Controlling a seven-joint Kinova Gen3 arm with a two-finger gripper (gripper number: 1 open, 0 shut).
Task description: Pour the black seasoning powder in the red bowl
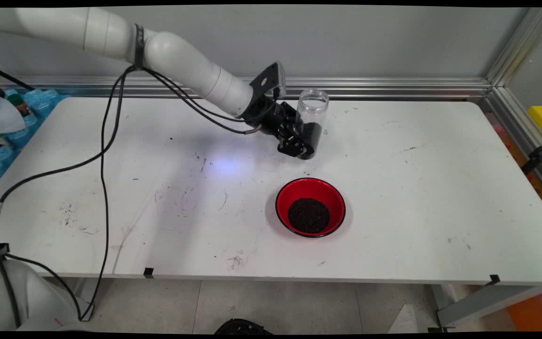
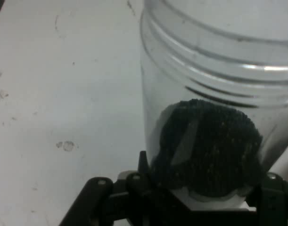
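A red bowl [image 1: 310,207] (dark grains inside) sits on the white table [image 1: 440,188]; blue packets [image 1: 21,122] lie off its left end.

Jar [image 1: 312,113] is held upright above the far middle of the tabletop [image 1: 440,197], mouth up, granules [image 1: 309,134] filling its lower part. Hand [image 1: 305,141] reaches in from the left and sits around the jar's lower half; in the hand view the jar [image 2: 214,94] rises directly ahead between the linkage, granules [image 2: 207,150] heaped at its base. Bowl [image 1: 310,207] lies nearer the front edge, just before the jar and apart from it, with a mound of granules [image 1: 308,215] inside. Cables [image 1: 104,179] hang from the arm over the tabletop's left part and drop past its front edge. Wall runs behind the tabletop.
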